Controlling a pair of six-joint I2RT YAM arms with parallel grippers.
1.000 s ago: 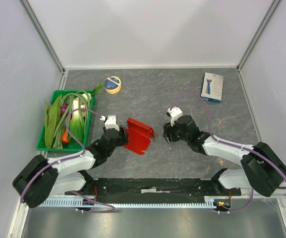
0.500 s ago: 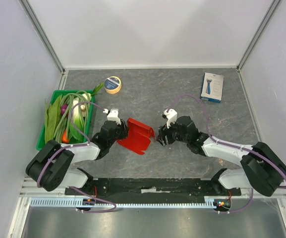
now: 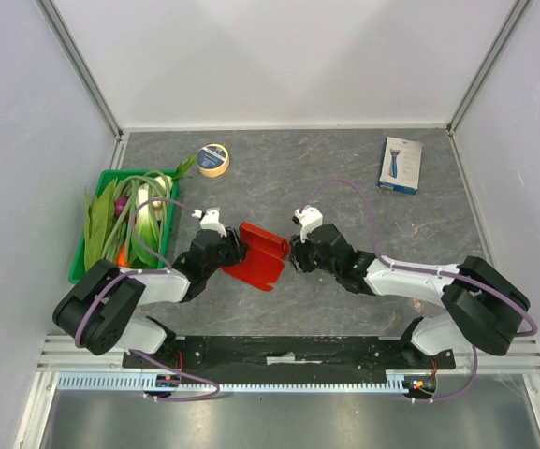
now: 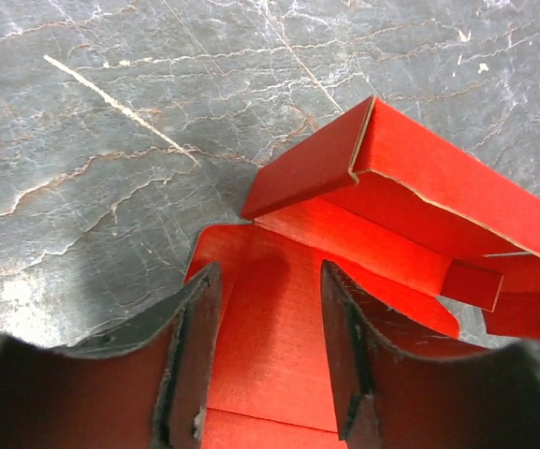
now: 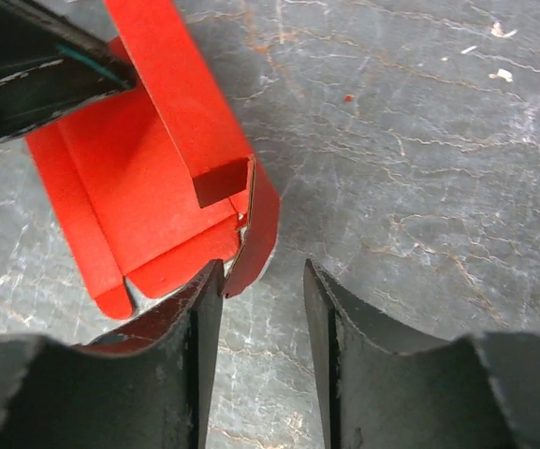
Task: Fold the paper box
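The paper box (image 3: 260, 253) is a glossy red blank, partly folded, lying mid-table between both arms. In the left wrist view the paper box (image 4: 391, 187) has a raised wall and a small tab; its flat panel runs under my left gripper (image 4: 271, 271), whose fingers stand apart, the left one at the panel's left edge and the right one over its middle. From above, the left gripper (image 3: 237, 251) is at the box's left edge. My right gripper (image 3: 293, 253) is at its right edge. In the right wrist view the right gripper (image 5: 263, 267) is open, and a hanging flap of the paper box (image 5: 148, 178) touches the inner tip of its left finger.
A green tray (image 3: 80, 273) of leafy vegetables stands at the left. A roll of yellow tape (image 3: 213, 160) lies behind it. A white-and-blue retail box (image 3: 401, 165) sits at the back right. Grey walls close in three sides.
The right gripper has moved left until it reaches the box's right flap. The left gripper has pushed onto the box's left panel. Both pairs of jaws have narrowed somewhat.
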